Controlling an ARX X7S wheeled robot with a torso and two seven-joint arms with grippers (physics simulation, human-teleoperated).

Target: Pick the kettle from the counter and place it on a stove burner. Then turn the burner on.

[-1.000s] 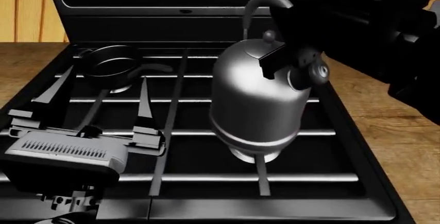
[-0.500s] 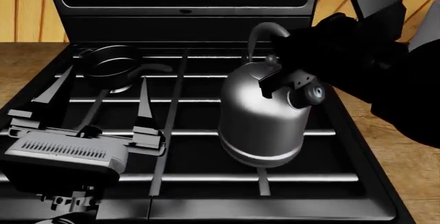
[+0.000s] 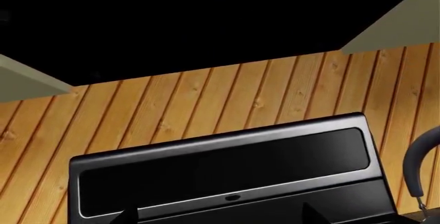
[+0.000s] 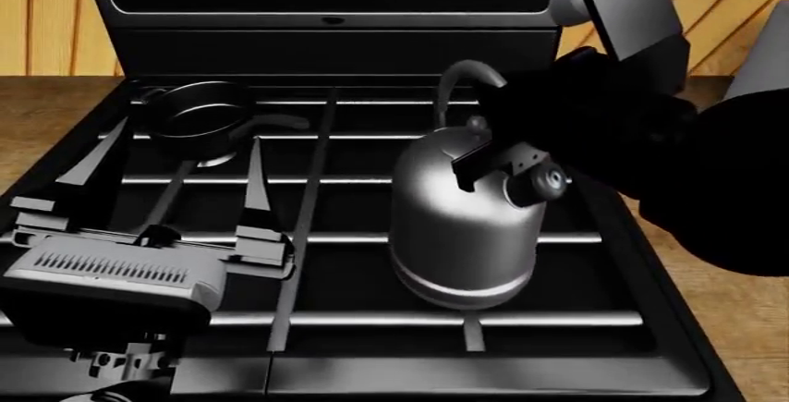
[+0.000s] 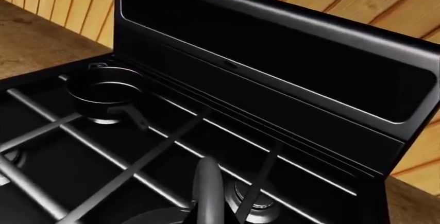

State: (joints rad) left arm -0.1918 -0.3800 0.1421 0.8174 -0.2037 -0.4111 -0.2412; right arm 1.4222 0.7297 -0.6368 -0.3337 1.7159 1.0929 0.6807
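Your right gripper (image 4: 493, 157) has the kettle (image 4: 467, 226) by the top, near the lid knob and the foot of its arched handle; the black arm covers the jaws, so you can't tell how far they close, though they look pinched on the kettle's top. The kettle stands upright over the front right stove burner (image 4: 468, 298), its bright base band down at the grate bars (image 4: 370, 238); you can't tell whether it is touching the bars or just above them. In the right wrist view the handle (image 5: 208, 190) curves up from the bottom edge, with the rear right burner (image 5: 249, 193) just beside it.

Your left gripper (image 4: 154, 236) hangs over the front left of the stove, jaws spread wide, nothing between them, pointing toward the stove's back panel. It is well apart from the kettle. The left wrist view shows the stove's back panel (image 3: 227, 175), the wood-plank wall (image 3: 206, 105) and a sliver of the kettle handle at the frame's edge.

The brown wood-grain surface (image 4: 709, 263) runs along both sides of the stove.
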